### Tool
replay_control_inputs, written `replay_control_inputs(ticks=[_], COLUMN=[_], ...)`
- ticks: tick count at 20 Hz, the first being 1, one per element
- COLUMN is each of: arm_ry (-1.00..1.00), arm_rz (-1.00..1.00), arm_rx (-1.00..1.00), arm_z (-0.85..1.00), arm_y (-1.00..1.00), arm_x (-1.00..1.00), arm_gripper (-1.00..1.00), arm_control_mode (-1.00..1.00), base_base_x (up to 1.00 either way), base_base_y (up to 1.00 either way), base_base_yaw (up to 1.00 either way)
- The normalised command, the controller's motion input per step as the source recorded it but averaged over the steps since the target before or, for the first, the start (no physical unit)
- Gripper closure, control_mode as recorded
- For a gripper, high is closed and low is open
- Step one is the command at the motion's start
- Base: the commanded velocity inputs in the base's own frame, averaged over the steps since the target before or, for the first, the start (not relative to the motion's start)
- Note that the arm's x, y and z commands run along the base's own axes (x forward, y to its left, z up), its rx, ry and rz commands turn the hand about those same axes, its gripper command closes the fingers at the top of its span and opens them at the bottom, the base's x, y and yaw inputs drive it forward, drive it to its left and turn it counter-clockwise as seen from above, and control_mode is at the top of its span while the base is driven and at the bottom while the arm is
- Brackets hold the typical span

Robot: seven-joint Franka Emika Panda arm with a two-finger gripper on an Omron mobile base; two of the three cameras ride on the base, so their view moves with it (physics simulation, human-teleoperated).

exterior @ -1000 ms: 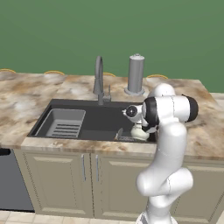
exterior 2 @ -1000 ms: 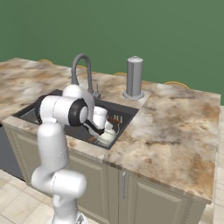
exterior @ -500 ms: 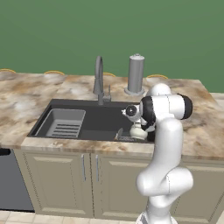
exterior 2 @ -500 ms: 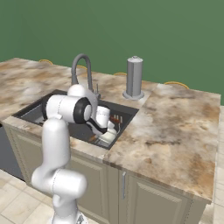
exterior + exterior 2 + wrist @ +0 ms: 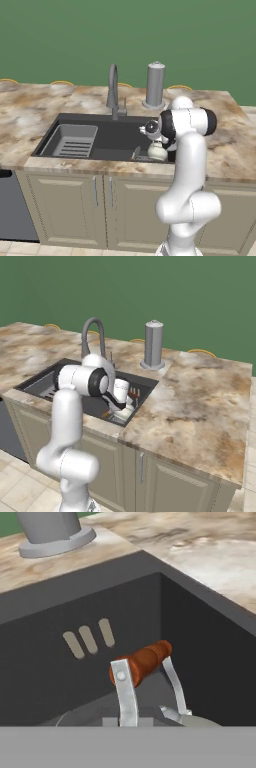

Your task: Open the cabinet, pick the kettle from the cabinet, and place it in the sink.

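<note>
Gripper: the gripper (image 5: 159, 141) was closed on the kettle's (image 5: 157, 151) wire handle, low in the sink's (image 5: 95, 121) right end.
Kettle: upright inside the basin, against the right wall, wooden grip (image 5: 147, 660) raised.
Faucet: the faucet (image 5: 114, 91) stood behind the basin, grey cylinder (image 5: 154, 85) beside it.

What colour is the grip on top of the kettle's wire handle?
Reddish-brown wooden grip on the cream-white kettle's thin wire handle; clearest in the hand view.
</note>
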Motion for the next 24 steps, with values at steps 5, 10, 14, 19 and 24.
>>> replay_control_inputs(ticks=[5, 10, 14, 19, 24], arm_ry=[-0.1, -0.1, -0.08, -0.1, -0.11], arm_rz=[0.0, 0.0, 0.0, 0.0, 0.0], arm_rx=[0.05, 0.04, 0.01, 0.0, 0.0], arm_z=[-0.48, -0.54, -0.57, -0.58, -0.59], arm_y=[-0.05, -0.01, 0.0, 0.0, 0.03], arm_x=[-0.1, -0.17, -0.28, -0.28, -0.27], arm_gripper=[1.0, 1.0, 1.0, 1.0, 1.0], arm_control_mode=[-1.0, -1.0, -1.0, -1.0, -1.0], base_base_x=[0.0, 0.0, 0.0, 0.0, 0.0], base_base_y=[0.0, 0.0, 0.0, 0.0, 0.0], base_base_yaw=[0.0, 0.0, 0.0, 0.0, 0.0])
